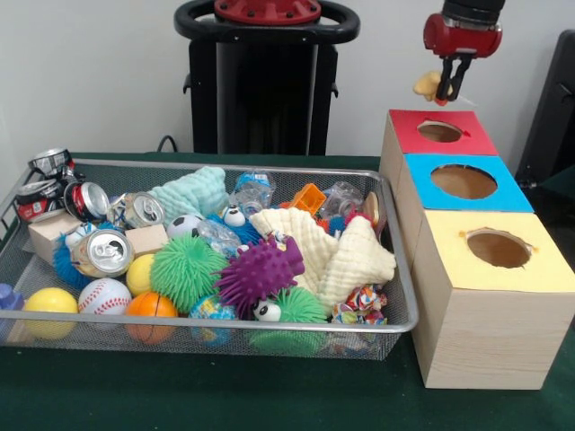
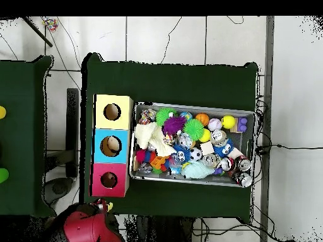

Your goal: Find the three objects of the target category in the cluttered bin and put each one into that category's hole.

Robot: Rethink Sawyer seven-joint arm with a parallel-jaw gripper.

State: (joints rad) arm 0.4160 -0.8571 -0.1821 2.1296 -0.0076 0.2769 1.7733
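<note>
My gripper (image 1: pixel 452 87): hanging upright just beyond the red-topped box (image 1: pixel 440 131) at the table's far edge, fingers clenched on a small yellowish object (image 1: pixel 428 85)

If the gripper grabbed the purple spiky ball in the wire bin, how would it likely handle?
The purple spiky rubber ball looks soft, so its spines would probably flex and squash under the gripper. It rests on top of other toys in the silver wire-mesh bin, so it likely lifts freely. Pushed, it would probably wobble rather than roll cleanly.
</note>
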